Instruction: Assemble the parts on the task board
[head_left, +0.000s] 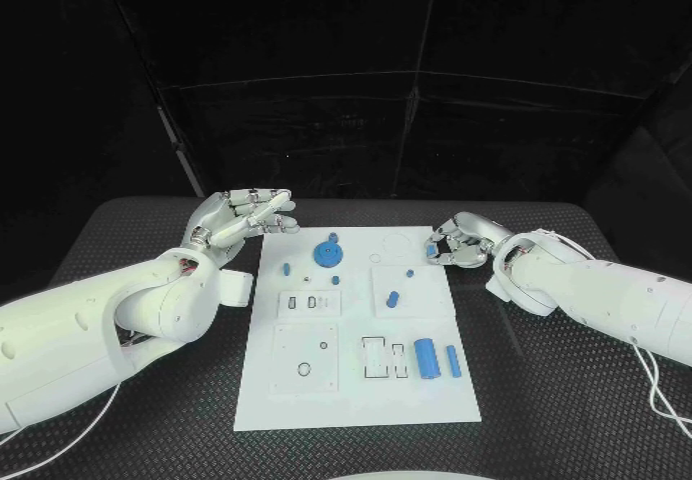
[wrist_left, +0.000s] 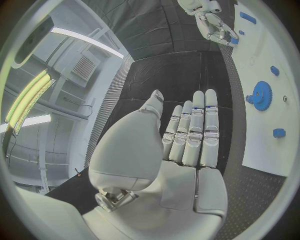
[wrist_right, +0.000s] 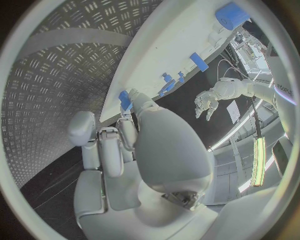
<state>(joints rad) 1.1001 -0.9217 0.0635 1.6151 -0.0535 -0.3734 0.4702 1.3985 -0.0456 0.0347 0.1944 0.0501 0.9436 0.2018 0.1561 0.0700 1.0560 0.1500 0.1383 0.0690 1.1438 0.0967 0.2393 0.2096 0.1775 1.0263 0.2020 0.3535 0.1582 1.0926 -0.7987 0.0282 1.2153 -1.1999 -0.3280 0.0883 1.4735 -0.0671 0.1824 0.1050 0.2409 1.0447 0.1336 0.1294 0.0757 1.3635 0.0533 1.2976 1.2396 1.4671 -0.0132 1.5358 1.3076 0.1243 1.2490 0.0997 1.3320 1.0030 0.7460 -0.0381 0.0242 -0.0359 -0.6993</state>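
The right hand (head_left: 459, 243) pinches a small blue part (head_left: 470, 248) at the white task board's (head_left: 289, 400) far right corner, probably to insert it; the left hand (head_left: 242, 220) waits open.

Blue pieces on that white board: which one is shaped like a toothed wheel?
The blue gear, round and toothed, near the board's far left corner by the left hand. The other blue pieces are small pegs or straight cylinders.

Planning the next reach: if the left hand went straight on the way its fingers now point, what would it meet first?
Probably nothing soon: the left hand hangs beside the task board edge, fingers pointing along bare black table. The right hand lies further off; depth is unclear.
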